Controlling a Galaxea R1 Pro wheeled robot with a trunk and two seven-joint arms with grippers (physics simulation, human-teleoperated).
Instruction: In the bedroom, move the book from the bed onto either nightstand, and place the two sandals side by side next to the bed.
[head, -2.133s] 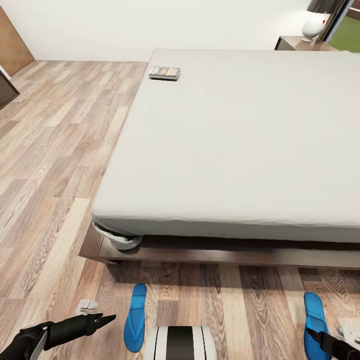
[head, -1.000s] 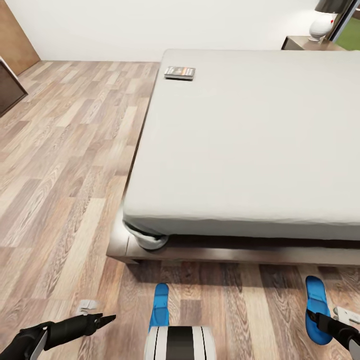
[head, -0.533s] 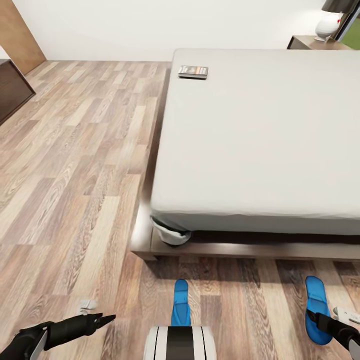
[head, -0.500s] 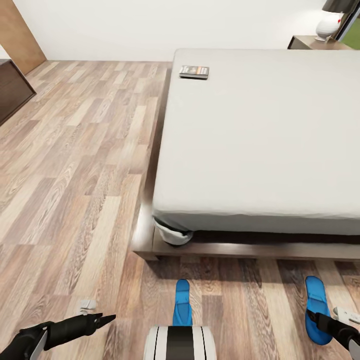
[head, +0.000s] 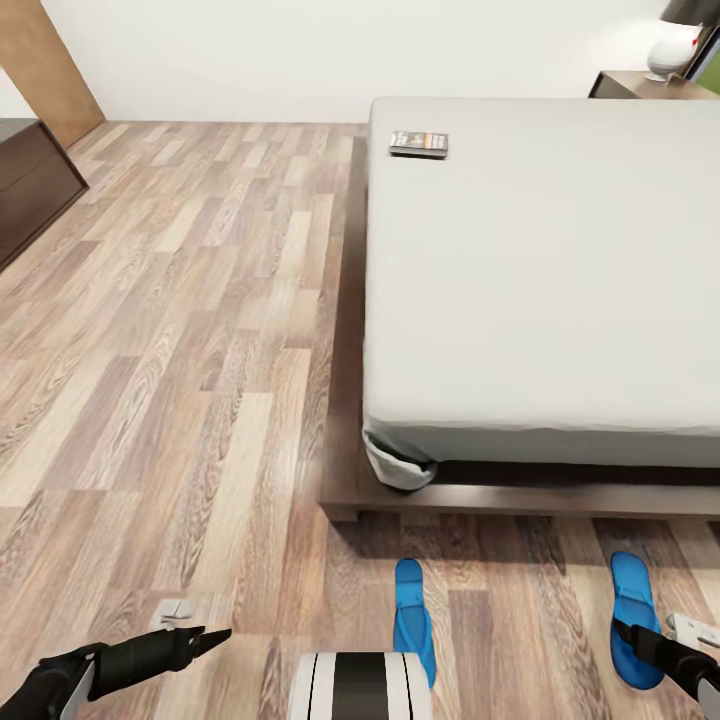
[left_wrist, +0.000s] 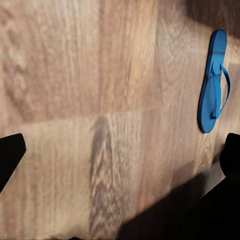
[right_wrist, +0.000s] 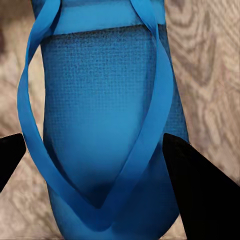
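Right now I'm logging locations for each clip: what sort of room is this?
Most likely a bedroom: a large low bed on a wood-plank floor, with a lamp on a nightstand beside it.

Left gripper (head: 215, 634) extends forward low, its state unclear; right gripper (right_wrist: 120, 165) points downward, fingers (right_wrist: 195, 180) spread wide apart.

A bright blue sandal (right_wrist: 107, 130) is held in the right gripper above the wood-plank floor (right_wrist: 210, 55), its textured footbed facing the camera. Its thin thong straps (right_wrist: 150, 125) are converging to a V. The right gripper's (right_wrist: 100, 155) two dark fingertips (right_wrist: 197, 175) are sitting spread wide, flanking the sandal on either side.
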